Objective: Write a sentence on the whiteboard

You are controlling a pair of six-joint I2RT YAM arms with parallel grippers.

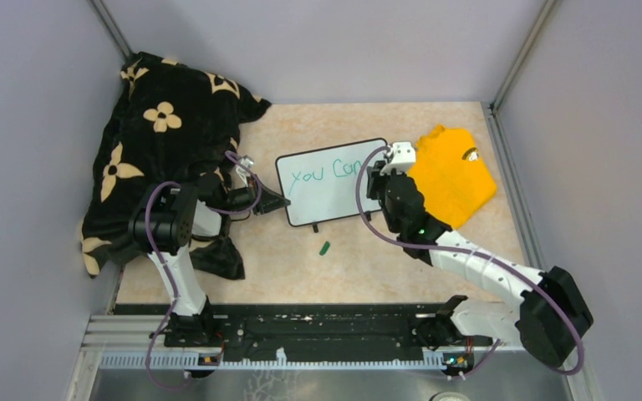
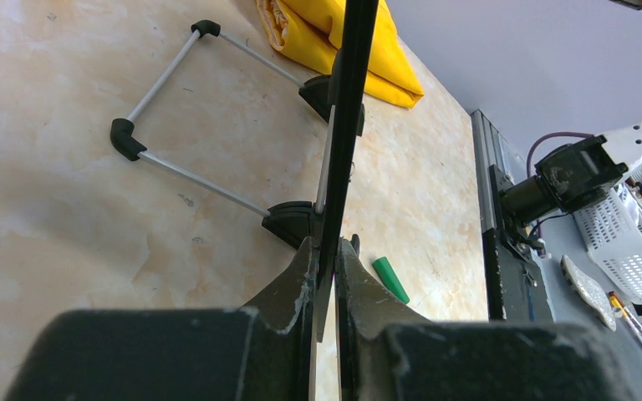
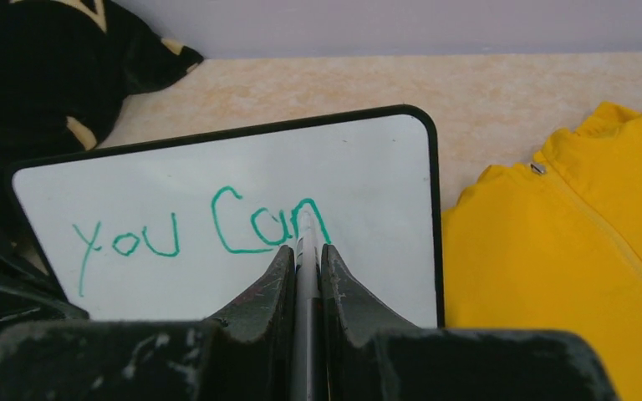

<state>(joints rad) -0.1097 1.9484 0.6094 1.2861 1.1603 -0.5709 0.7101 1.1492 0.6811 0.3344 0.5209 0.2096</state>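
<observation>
Right gripper [image 3: 305, 252] clamps a marker [image 3: 306, 288], its tip seemingly touching the whiteboard [image 3: 217, 159] beside green "you Can" — the board stands mid-table between a black cloth [image 1: 167, 125] and a yellow garment [image 1: 451, 175]. Left gripper [image 2: 328, 251] pinches the board's left edge — a green cap [image 1: 324, 247] lies just in front.

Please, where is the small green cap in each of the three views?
Top external: the green cap lies on the table, just below the whiteboard in the picture.
Left wrist: the cap is low, right of centre.
Right wrist: not in it.
Shared landmark: the yellow jacket, seen in all three.
</observation>
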